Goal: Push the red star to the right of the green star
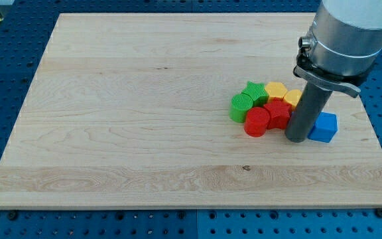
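Observation:
The red star (279,113) lies in a tight cluster at the view's right, just below and to the right of the green star (254,92). My tip (297,138) rests on the board right beside the red star's right side, between it and the blue block (323,127). A red cylinder (257,123) touches the red star's left side. A green cylinder (241,107) sits left of the green star.
A yellow block (276,90) lies right of the green star, and another yellow block (293,98) shows partly behind the rod. The wooden board (144,119) ends near the cluster at its right edge (370,126).

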{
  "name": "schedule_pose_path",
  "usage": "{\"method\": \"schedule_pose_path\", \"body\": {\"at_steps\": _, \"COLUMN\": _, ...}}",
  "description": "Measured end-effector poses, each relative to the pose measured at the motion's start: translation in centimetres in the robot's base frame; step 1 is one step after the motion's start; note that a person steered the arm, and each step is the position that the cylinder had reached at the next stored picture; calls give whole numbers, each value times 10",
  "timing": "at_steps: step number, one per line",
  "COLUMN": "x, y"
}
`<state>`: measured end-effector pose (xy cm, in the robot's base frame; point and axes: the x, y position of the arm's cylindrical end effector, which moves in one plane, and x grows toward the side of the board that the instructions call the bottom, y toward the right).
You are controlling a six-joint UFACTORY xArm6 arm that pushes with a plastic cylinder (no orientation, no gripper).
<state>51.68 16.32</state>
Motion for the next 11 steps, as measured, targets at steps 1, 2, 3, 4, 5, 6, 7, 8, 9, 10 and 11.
{"method": "schedule_pose_path", "body": {"at_steps": 1, "x": -2, "y": -17}}
{"method": "schedule_pose_path", "body": {"at_steps": 2, "x": -9, "y": -36}}
{"method": "schedule_pose_path", "body": {"at_steps": 3, "x": -22, "y": -32}}
{"method": "schedule_pose_path", "body": {"at_steps": 4, "x": -26, "y": -17}}
{"method": "schedule_pose_path", "body": {"at_steps": 5, "x": -28, "y": 0}}
{"method": "schedule_pose_path", "body": {"at_steps": 6, "x": -34, "y": 15}}
{"method": "schedule_pose_path", "body": {"at_steps": 7, "x": -43, "y": 11}}
{"method": "schedule_pose_path", "body": {"at_steps": 8, "x": -53, "y": 1}}
{"method": "schedule_pose_path", "body": {"at_steps": 9, "x": -54, "y": -2}}
{"method": "schedule_pose_path", "body": {"at_steps": 10, "x": -58, "y": 0}}
{"method": "schedule_pose_path", "body": {"at_steps": 11, "x": -71, "y": 7}}
